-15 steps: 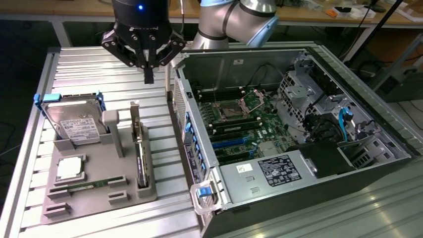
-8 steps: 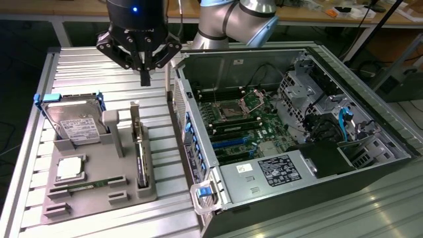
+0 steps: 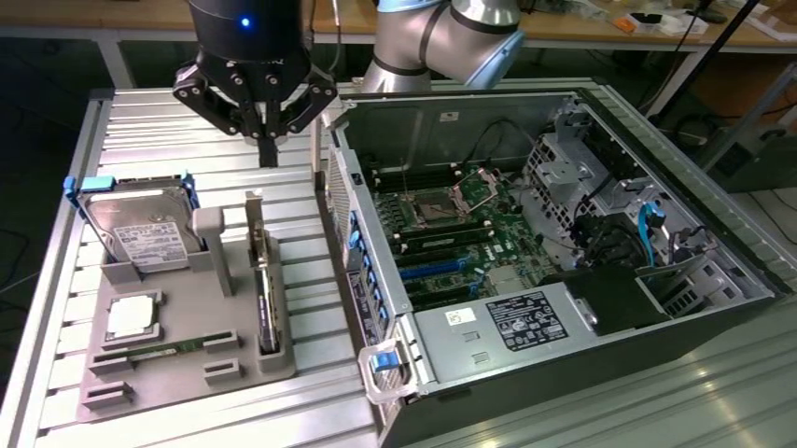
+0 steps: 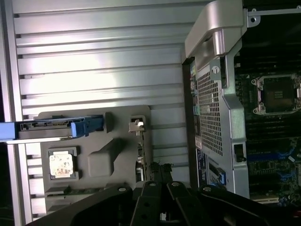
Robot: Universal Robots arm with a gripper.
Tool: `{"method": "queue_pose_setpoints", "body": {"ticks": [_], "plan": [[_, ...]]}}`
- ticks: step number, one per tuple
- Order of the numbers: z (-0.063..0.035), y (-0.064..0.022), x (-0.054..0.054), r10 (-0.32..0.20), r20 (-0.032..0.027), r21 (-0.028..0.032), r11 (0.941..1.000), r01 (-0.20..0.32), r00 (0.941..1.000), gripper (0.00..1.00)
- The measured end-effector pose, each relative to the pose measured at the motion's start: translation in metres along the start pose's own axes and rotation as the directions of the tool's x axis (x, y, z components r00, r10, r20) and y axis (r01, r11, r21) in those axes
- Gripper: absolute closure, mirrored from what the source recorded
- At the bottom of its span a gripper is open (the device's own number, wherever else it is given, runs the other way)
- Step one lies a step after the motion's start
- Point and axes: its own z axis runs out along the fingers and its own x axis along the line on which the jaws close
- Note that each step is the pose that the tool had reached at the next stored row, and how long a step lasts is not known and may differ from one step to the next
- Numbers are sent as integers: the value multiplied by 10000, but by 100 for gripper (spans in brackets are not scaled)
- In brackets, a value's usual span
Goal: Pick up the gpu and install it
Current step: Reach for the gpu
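The gpu stands on edge in a slot of the grey holder, a thin dark card with its pale metal bracket at the far end. My gripper hangs above the ribbed table just beyond that bracket, fingers shut together with nothing between them. In the wrist view the gpu appears edge-on with its bracket ahead of my gripper. The open computer case lies to the exterior view's right, its motherboard exposed.
The holder also carries a silver hard drive in a blue-tabbed frame, a processor chip and a green memory stick. The case's perforated rear wall rises close beside the holder. Bare ribbed table lies behind it.
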Motion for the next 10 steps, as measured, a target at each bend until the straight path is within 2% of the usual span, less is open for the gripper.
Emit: {"method": "queue_pose_setpoints", "body": {"ticks": [10], "plan": [[-5, -86, 69, 1, 0, -6, 10000, -1, 10000, 89]]}}
